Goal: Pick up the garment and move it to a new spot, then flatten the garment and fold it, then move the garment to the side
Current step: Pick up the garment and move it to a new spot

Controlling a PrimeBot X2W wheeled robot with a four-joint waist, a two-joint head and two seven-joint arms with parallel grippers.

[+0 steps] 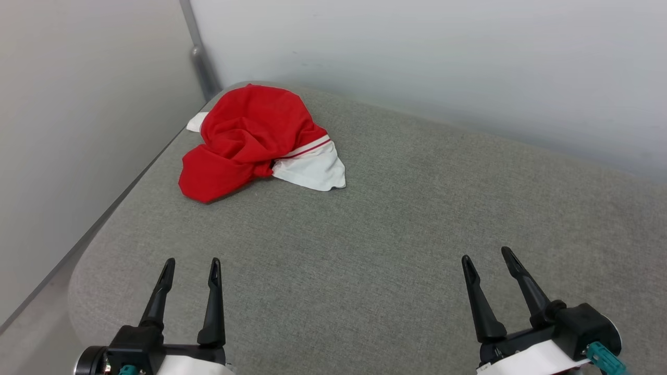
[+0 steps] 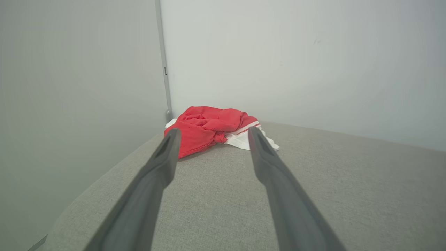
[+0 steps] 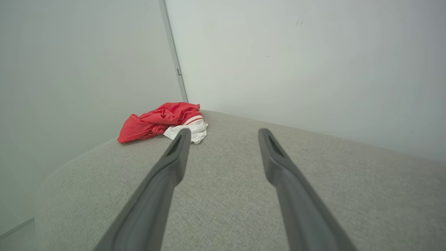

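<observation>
One garment point(image 1: 250, 140), red with two white parts, is seen crumpled in a heap at eleven o'clock on the one gray padded top point(image 1: 396, 224), close to where two pale walls point(image 1: 417, 52) meet. The left gripper point(image 1: 192, 262) at seven o'clock and the right gripper point(image 1: 486, 254) at five o'clock are each seen with two dark fingers spread wide. Nothing is held by either, and the garment is found well apart from both.
</observation>
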